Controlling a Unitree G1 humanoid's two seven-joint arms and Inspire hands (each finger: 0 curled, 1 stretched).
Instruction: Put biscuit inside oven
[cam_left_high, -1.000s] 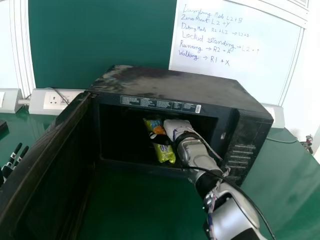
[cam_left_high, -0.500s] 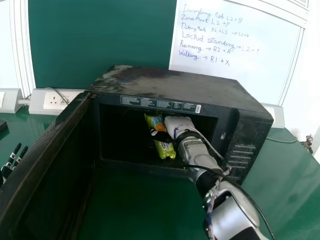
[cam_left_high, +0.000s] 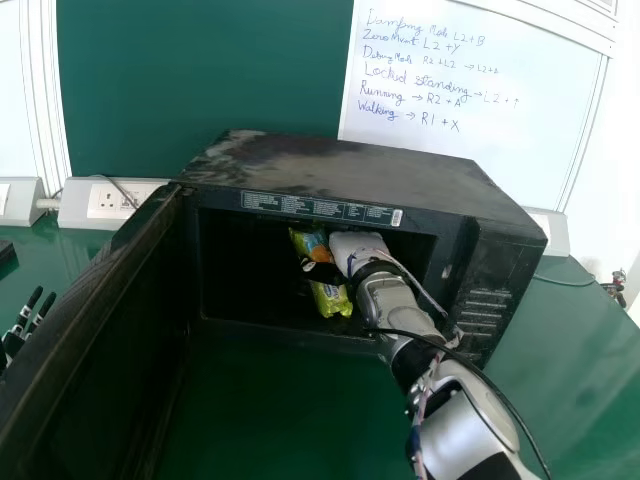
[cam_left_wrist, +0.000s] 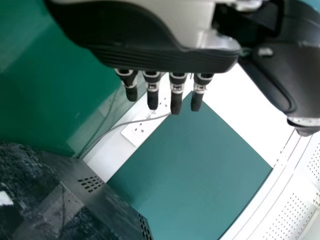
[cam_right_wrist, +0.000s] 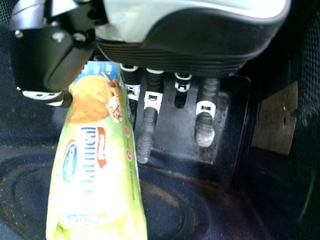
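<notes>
The right hand is inside the black oven, its dark thumb lying across the green and yellow biscuit packet. In the right wrist view, the right hand has the biscuit packet between its thumb and nearest finger; the other fingers extend beside it, bent slightly. The packet's long part hangs clear of the grip. Whether its far end touches the oven floor, I cannot tell. Off to the left, beyond the open door, my left hand is idle with straight fingers; the left hand appears in the left wrist view too.
The oven door is swung wide open on the left, between the left hand and the cavity. The control panel side stands just right of the right forearm. Wall sockets and a cable are behind the oven on the green table.
The right hand and the packet have shifted slightly right and up in the head view since a second ago. Little differs over the last half second; the left hand has barely moved.
</notes>
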